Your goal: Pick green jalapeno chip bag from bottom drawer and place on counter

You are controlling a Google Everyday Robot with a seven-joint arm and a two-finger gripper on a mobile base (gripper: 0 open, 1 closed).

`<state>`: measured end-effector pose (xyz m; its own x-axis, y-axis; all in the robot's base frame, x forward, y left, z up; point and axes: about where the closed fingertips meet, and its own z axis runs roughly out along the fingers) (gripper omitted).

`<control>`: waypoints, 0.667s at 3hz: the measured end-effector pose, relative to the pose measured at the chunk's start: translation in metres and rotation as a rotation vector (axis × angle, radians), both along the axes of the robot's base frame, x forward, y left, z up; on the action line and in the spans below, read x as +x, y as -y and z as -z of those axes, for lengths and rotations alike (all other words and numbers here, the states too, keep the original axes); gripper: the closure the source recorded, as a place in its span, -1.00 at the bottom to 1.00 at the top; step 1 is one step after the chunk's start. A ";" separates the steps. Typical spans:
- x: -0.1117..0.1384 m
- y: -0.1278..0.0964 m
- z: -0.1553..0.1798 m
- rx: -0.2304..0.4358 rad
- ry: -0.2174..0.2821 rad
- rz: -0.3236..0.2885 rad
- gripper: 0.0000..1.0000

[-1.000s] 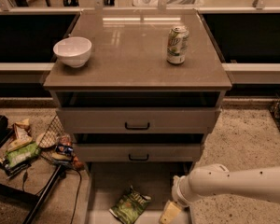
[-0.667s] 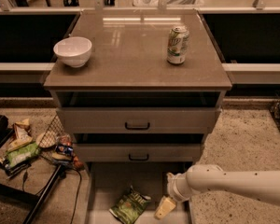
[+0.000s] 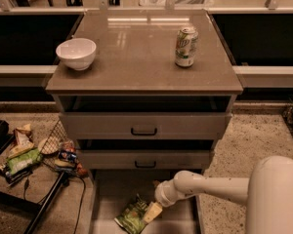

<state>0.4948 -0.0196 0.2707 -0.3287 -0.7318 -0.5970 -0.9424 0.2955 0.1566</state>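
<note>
1. Presently the hand (image 3: pixel 152 213) is down inside the bottom drawer (image 3: pixel 115 191), at the end of a white arm (image 3: pixel 210 186) that reaches in from the right.
2. Its pale tip rests against the right edge of the green jalapeno chip bag (image 3: pixel 130 220); the hand is wide open and not holding the bag.
3. That bag lies crumpled on the drawer floor, near the front and roughly mid-width, partly cut off by the lower edge of the view.
4. The bottom drawer is pulled out well beyond the two above it, and the floor behind the bag is bare.
5. Above, the middle drawer (image 3: pixel 145 160) and the top drawer (image 3: pixel 144 126) each stand slightly open, with dark handles.
6. On the desk (image 3: pixel 136 62) a white bowl (image 3: pixel 76 53) sits at the left and a green-and-white soda can (image 3: pixel 186 46) stands upright at the right, well apart.
7. Snack packets (image 3: pixel 27 155) lie scattered on the ground left of the cabinet.
</note>
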 end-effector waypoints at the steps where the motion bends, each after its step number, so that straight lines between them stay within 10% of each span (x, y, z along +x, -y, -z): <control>1: 0.000 -0.035 0.052 0.046 -0.049 -0.016 -1.00; 2: -0.010 -0.056 0.096 0.064 -0.094 -0.025 -1.00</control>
<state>0.4845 0.0367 0.1747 -0.3675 -0.7019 -0.6102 -0.9296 0.2581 0.2630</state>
